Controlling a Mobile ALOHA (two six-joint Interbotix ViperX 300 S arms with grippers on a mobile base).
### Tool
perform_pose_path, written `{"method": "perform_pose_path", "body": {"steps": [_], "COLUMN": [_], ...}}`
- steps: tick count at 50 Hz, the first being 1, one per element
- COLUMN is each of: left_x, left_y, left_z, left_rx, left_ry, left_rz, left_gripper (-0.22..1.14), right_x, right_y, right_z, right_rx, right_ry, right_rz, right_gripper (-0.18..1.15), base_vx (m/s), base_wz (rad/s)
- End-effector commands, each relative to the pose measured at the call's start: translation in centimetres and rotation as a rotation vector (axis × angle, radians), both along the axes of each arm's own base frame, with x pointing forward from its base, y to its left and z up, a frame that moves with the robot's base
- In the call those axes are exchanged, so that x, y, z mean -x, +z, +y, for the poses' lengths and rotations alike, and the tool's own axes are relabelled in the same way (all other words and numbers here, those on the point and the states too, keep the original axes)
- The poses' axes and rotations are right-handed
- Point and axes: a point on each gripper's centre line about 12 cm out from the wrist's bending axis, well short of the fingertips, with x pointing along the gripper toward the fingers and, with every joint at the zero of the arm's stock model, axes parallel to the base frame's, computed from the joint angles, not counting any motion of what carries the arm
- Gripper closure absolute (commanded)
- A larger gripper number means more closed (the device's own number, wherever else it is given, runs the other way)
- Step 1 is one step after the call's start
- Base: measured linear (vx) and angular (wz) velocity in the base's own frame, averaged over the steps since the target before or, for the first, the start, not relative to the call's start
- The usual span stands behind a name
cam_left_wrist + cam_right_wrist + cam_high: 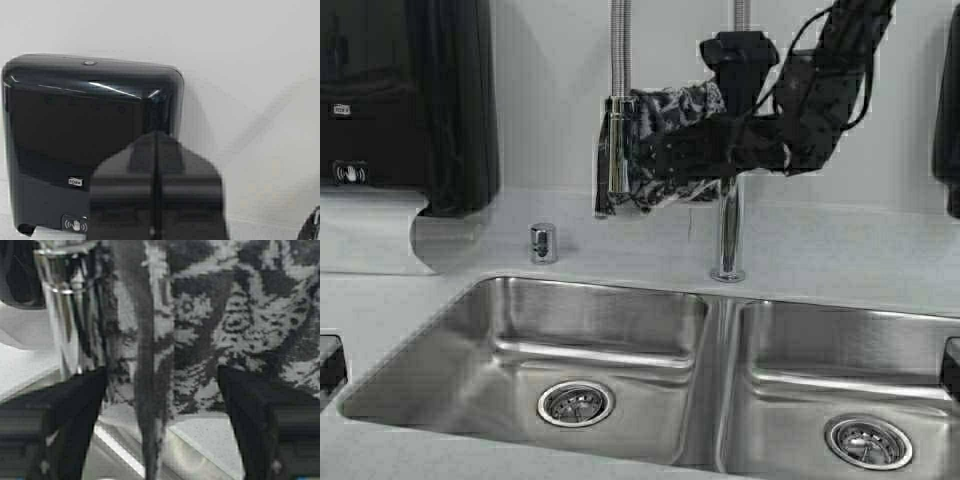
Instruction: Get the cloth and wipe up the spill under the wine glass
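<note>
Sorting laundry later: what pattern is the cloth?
Dark-and-white leafy floral print on the cloth, clearest in the right wrist view.

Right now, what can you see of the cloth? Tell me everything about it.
The cloth is soft fabric with a dark and white leafy print. It hangs draped over the faucet above the double sink, bunched, with folds falling beside the chrome spray head. The right gripper is at it, jaws open on either side of the hanging folds, not closed on them. No wine glass or spill shows.
</note>
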Motion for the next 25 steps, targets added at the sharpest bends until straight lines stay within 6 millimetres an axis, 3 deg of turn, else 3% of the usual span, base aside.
{"method": "perform_pose_path", "body": {"steps": [1, 7, 11, 25], "left_x": [-0.10, -0.10, -0.10, -0.03], "left_y": [0.26, 0.20, 0.20, 0.20], "left_z": [0.03, 0.05, 0.05, 0.05], "left_rx": [0.002, 0.002, 0.002, 0.002], "left_ry": [0.002, 0.003, 0.003, 0.003], "left_rz": [-0.005, -0.003, -0.003, -0.006], "left_gripper": [0.89, 0.89, 0.89, 0.89], "right_x": [-0.60, -0.70, -0.74, -0.67], "right_y": [1.10, 1.01, 1.05, 1.15], "right_z": [0.37, 0.42, 0.44, 0.41], "right_rx": [-0.021, -0.019, -0.019, -0.020], "right_ry": [0.000, 0.001, 0.001, 0.001], "right_rz": [-0.035, -0.037, -0.038, -0.042], "right_gripper": [-0.01, 0.03, 0.14, 0.82], "base_vx": [0.05, 0.04, 0.03, 0.01], "base_wz": [0.00, 0.00, 0.00, 0.00]}}
